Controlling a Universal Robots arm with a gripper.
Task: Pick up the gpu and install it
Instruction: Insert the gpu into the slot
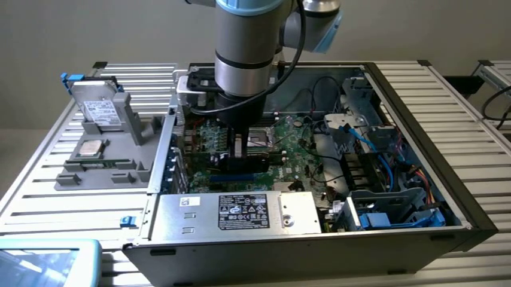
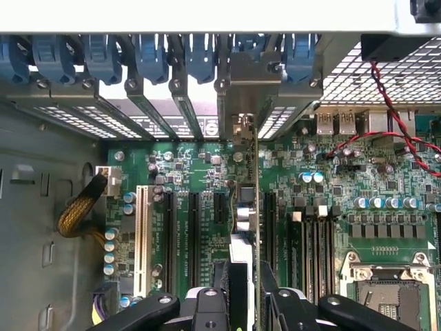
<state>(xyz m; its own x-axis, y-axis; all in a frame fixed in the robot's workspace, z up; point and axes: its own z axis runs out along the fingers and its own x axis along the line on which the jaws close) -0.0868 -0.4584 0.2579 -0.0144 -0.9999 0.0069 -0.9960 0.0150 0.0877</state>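
Observation:
The gpu (image 2: 256,200) stands on edge over the green motherboard (image 2: 193,172), seen edge-on as a thin card. Its silver end bracket (image 2: 245,86) lies against the rear slot openings of the case. My gripper (image 2: 248,307) is shut on the card's near end, one black finger on each side. In the exterior view the gripper (image 1: 239,146) reaches straight down into the open computer case (image 1: 415,107). The black card (image 1: 246,162) sits below it, low over the board among the expansion slots.
A power supply (image 1: 239,212) fills the case's near corner, with blue cables (image 1: 399,218) and drive bays on the exterior view's right. Outside the case, a grey fixture (image 1: 96,173) carries a silver drive (image 1: 100,110). A white slot (image 2: 142,234) and a CPU socket (image 2: 386,293) flank the card.

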